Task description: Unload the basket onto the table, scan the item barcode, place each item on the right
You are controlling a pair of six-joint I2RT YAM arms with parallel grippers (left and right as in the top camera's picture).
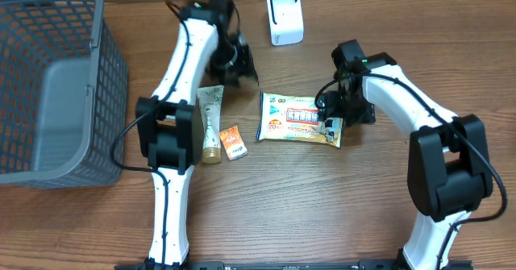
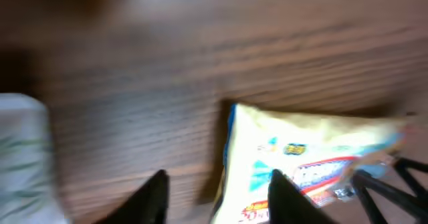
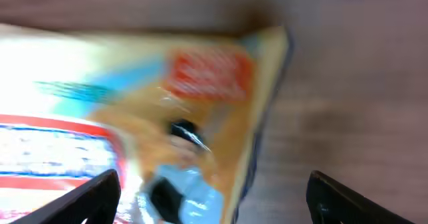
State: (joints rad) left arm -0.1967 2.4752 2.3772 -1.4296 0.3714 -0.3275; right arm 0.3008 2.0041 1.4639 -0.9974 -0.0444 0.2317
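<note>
The snack packet (image 1: pixel 300 118) lies flat on the worktop (image 1: pixel 322 205), not yet lifted toward the white scanner (image 1: pixel 285 17). The right fingers (image 3: pixel 97 200) hang spread wide over one end; the left fingers (image 2: pixel 155 197) are apart too, holding nothing.

Overhead view: lighting even and moderately bright, focus sharp, soft shadows lie on the tabletop (image 1: pixel 322 222). Both wrist views: heavy motion blur. Print on the snack packet (image 3: pixel 154 117) is unreadable; white glare at its left.
</note>
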